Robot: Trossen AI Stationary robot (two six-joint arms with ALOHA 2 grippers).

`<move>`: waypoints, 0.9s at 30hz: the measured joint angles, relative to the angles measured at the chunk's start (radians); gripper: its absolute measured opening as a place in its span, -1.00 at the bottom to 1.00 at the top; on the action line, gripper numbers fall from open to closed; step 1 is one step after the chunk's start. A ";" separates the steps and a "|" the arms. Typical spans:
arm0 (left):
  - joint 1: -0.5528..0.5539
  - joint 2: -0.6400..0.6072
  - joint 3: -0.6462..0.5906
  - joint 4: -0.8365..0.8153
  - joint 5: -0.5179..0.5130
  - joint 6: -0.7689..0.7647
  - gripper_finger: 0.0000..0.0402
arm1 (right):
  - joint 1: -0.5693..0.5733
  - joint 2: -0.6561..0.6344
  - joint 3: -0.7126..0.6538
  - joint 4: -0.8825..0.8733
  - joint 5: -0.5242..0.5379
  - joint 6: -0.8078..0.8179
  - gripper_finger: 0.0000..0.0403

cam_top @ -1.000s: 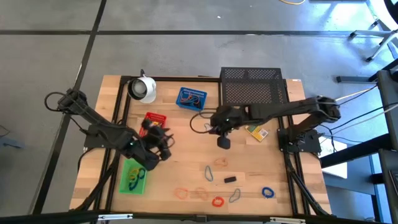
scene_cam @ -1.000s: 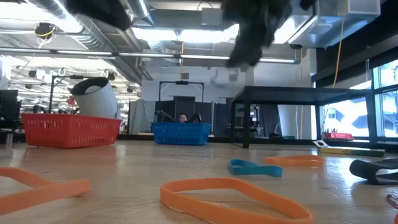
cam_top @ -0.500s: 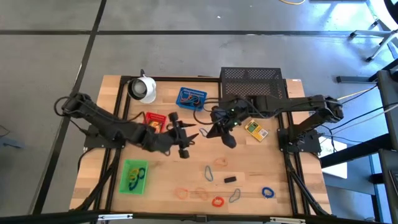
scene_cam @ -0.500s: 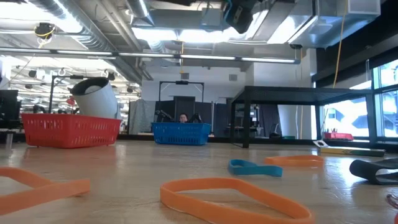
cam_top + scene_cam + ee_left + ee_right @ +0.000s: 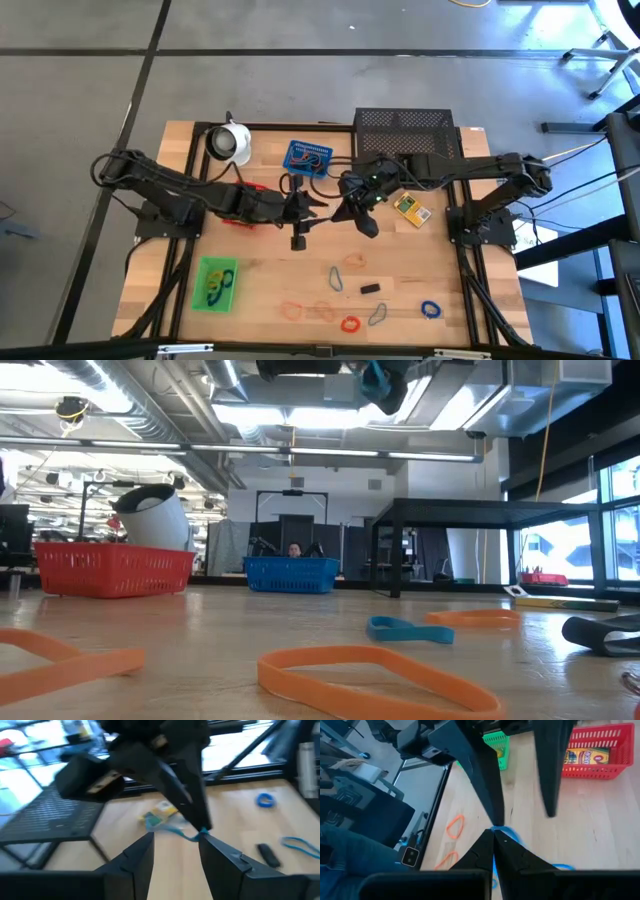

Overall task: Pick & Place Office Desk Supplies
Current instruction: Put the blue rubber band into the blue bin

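Both grippers meet above the middle of the table. My right gripper (image 5: 338,212) is shut on a light blue band loop (image 5: 504,834), which also shows in the left wrist view (image 5: 182,834). My left gripper (image 5: 175,837) is open and faces the right gripper, with one finger on either side of the band. The red tray (image 5: 247,187) lies under my left arm and holds a yellow box (image 5: 585,755). The blue tray (image 5: 306,158) is at the far middle and the green tray (image 5: 215,283) at the near left, with bands in it. My right gripper pinches the blue band (image 5: 501,831) between its two fingertips, which point toward the table's left. The band hangs slack below the tips, clear of the table. My left gripper has a fingertip (image 5: 204,838) right beside the band; I cannot tell whether it touches.
A second yellow box (image 5: 410,209) lies right of the grippers. Loose bands and clips lie toward the near edge, among them an orange band (image 5: 355,261), a blue band (image 5: 431,310) and a black clip (image 5: 371,288). A white cup (image 5: 230,143) and a black mesh rack (image 5: 408,140) stand at the far edge.
My left gripper has swung from beside the green tray toward the table's right and has risen, until it meets my right gripper. My right gripper has lifted out of the low view and tipped from pointing down toward pointing left.
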 joint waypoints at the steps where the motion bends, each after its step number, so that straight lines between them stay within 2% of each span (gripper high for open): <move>1: 0.004 0.000 0.000 0.000 0.035 0.000 -0.26 | 0.000 0.000 0.000 0.000 0.000 0.000 -0.95; 4: 0.011 0.007 0.000 0.003 0.094 -0.001 -0.29 | 0.001 0.000 0.000 0.011 0.000 0.000 -0.95; 13: 0.012 0.027 0.000 0.009 0.093 0.026 -0.37 | 0.000 0.000 0.000 0.023 -0.004 0.000 -0.95; 16: 0.011 0.031 0.000 0.000 0.090 0.026 -0.51 | 0.000 0.000 0.000 0.023 -0.004 0.000 -0.95; 21: 0.011 0.030 0.000 0.001 0.075 0.052 -0.92 | 0.000 0.000 0.000 0.023 -0.004 0.001 -0.95; 27: 0.011 0.030 0.000 0.004 0.041 0.041 -0.99 | 0.000 0.000 0.000 0.022 -0.004 0.051 -0.94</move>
